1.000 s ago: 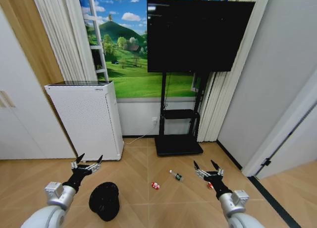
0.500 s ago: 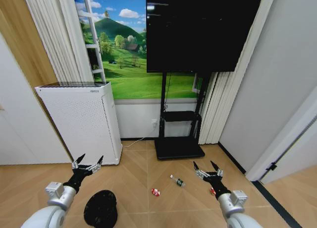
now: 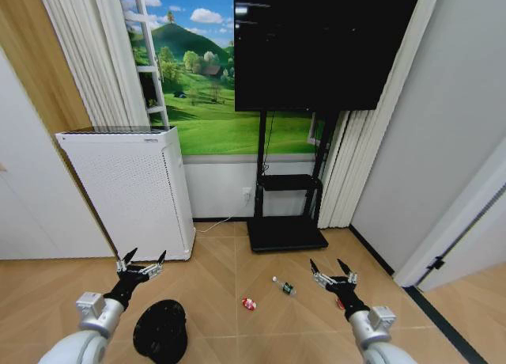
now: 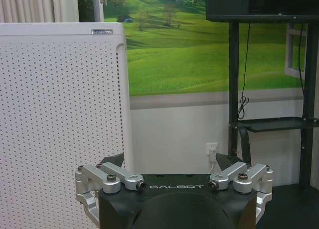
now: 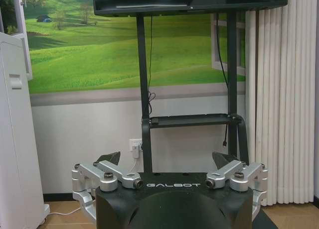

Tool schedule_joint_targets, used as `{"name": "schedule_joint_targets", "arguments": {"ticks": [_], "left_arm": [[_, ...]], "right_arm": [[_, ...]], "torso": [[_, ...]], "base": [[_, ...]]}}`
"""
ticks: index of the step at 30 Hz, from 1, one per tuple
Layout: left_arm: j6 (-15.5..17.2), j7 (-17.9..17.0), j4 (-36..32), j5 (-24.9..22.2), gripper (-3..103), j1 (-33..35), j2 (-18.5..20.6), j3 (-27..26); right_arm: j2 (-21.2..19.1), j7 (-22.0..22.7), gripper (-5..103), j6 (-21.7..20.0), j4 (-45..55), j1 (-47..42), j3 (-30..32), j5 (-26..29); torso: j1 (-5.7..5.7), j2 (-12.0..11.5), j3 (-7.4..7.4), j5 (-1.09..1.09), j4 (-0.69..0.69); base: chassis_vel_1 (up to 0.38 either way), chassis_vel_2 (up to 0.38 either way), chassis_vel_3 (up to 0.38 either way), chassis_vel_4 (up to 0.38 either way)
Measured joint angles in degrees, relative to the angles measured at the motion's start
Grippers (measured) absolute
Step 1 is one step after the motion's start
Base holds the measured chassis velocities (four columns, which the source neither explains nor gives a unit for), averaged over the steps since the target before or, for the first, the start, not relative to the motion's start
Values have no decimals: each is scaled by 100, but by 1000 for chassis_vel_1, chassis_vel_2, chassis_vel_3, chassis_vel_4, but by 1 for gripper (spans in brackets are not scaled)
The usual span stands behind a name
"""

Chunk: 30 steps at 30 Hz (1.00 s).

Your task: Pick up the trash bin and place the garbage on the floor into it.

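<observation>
The trash bin (image 3: 160, 331), a small black mesh basket, stands on the parquet floor (image 3: 221, 269) just right of my left arm. My left gripper (image 3: 146, 258) hovers open above and behind it, holding nothing. The garbage lies ahead on the floor: a red-and-white can (image 3: 249, 304), a small clear bottle with a green label (image 3: 281, 286), and a red piece (image 3: 340, 305) partly hidden behind my right gripper (image 3: 326, 264), which is open and empty. The left wrist view has the left gripper (image 4: 172, 162) facing the white appliance. The right wrist view has the right gripper (image 5: 167, 159) facing the TV stand.
A tall white perforated appliance (image 3: 130, 190) stands at the left wall, with a cable running to a wall socket. A black TV (image 3: 324, 47) sits on a stand with a floor base (image 3: 285, 233) straight ahead. Curtains (image 3: 348, 174) and a door frame (image 3: 451, 237) close the right side.
The whole picture has shifted, so the camera moved: the bin and litter now sit a little lower. Both arms hold the same open pose.
</observation>
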Motion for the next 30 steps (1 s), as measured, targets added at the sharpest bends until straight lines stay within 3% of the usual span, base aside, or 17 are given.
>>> {"name": "schedule_joint_targets", "arguments": {"ticks": [23,30], "left_arm": [[31,-157,256,125,100,-243,-167,67],[66,-228,226,133,100,-199,-235,113]], "right_arm": [[-283,170,100,27,-436,453,-223,420],[-373,-179,100,37,-646,502,-317,545]], "torso": [[-216,-530,-313,0,0],[-295,-724,-429,0,0]], "base": [[0,0,0,0],[0,0,0,0]]}}
